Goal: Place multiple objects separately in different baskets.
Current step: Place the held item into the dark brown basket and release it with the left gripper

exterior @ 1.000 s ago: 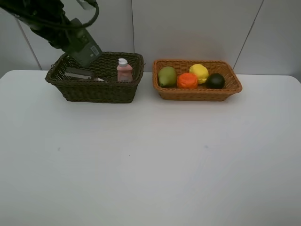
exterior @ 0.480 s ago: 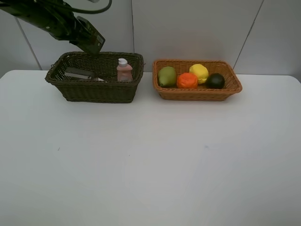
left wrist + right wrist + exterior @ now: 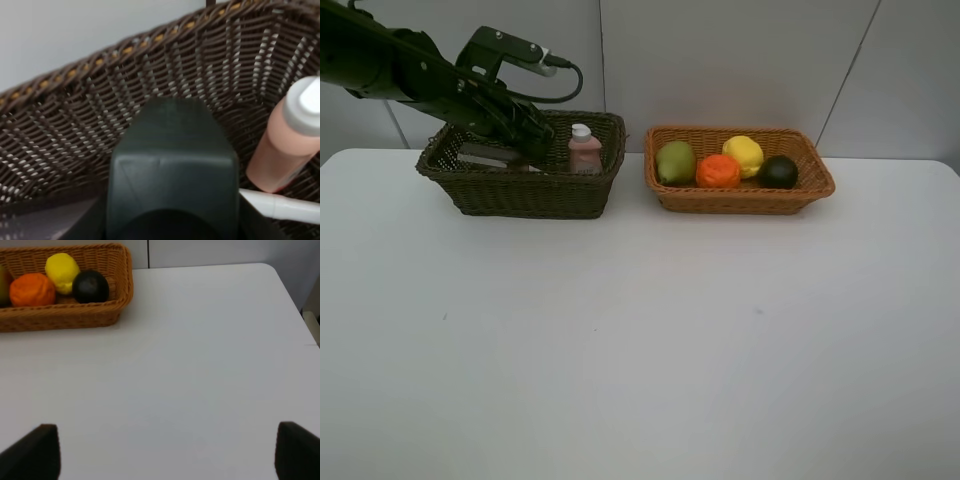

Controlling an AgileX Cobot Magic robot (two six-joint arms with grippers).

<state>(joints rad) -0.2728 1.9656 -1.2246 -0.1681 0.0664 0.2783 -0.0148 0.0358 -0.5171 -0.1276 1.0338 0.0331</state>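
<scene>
My left gripper (image 3: 532,143) reaches down into the dark brown-green basket (image 3: 520,195). It looks shut on the dark green pump bottle (image 3: 170,165), which fills the middle of the left wrist view. The small pink white-capped bottle (image 3: 584,152) stands in that basket and also shows in the left wrist view (image 3: 280,150). The white marker (image 3: 280,207) lies beside it, and a long, flat grey-brown thing lies at the basket's left. The light orange-tan basket (image 3: 740,200) holds the pear (image 3: 675,162), orange (image 3: 718,171), lemon (image 3: 743,154) and dark green round fruit (image 3: 778,172). My right gripper (image 3: 170,460) is open over bare table.
The white table (image 3: 640,340) runs to a wall right behind both baskets. Its right edge (image 3: 295,300) shows in the right wrist view, beyond the tan basket (image 3: 75,317).
My left arm has swung right and come down from above the dark basket's back left rim into the basket, next to the pink bottle. The fruits and the right arm have not moved.
</scene>
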